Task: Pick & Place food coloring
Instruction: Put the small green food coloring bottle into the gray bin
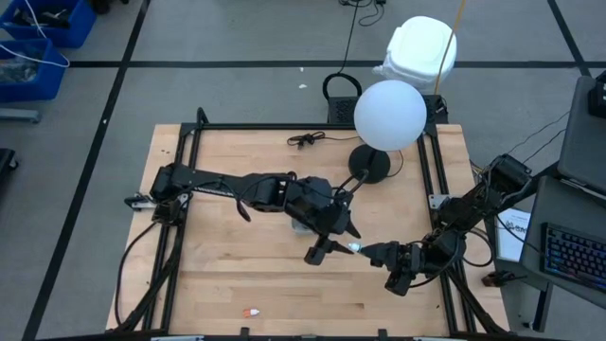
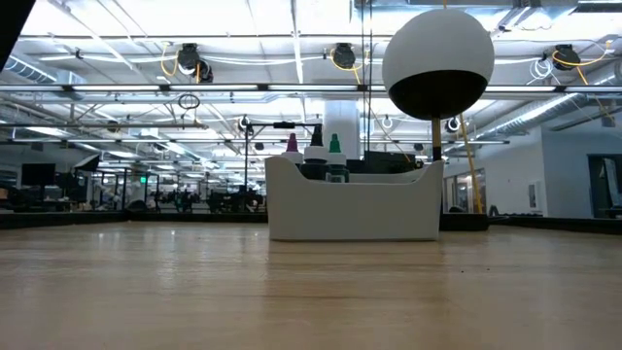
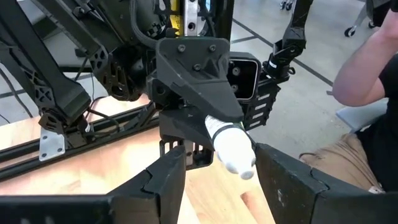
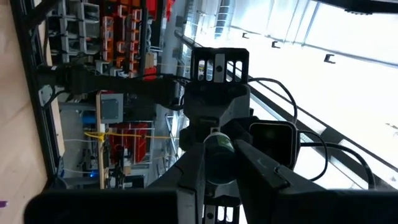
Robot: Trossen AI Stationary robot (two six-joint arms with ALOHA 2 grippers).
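White-capped plastic bottle (image 3: 231,147), centre-frame between the arms, looks light, stiff, slick; right gripper (image 3: 205,118) clenches its body, left gripper (image 3: 217,180) gapes around the cap, the likeliest hold.

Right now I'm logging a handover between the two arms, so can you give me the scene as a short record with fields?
held item: small white food coloring bottle with green band
holder: right gripper, shut on the bottle's base
receiver: left gripper, fingers open either side of the bottle's tip
location: above the wooden table, middle right
container: white rectangular caddy holding several bottles
bystander: person's arm beyond the table
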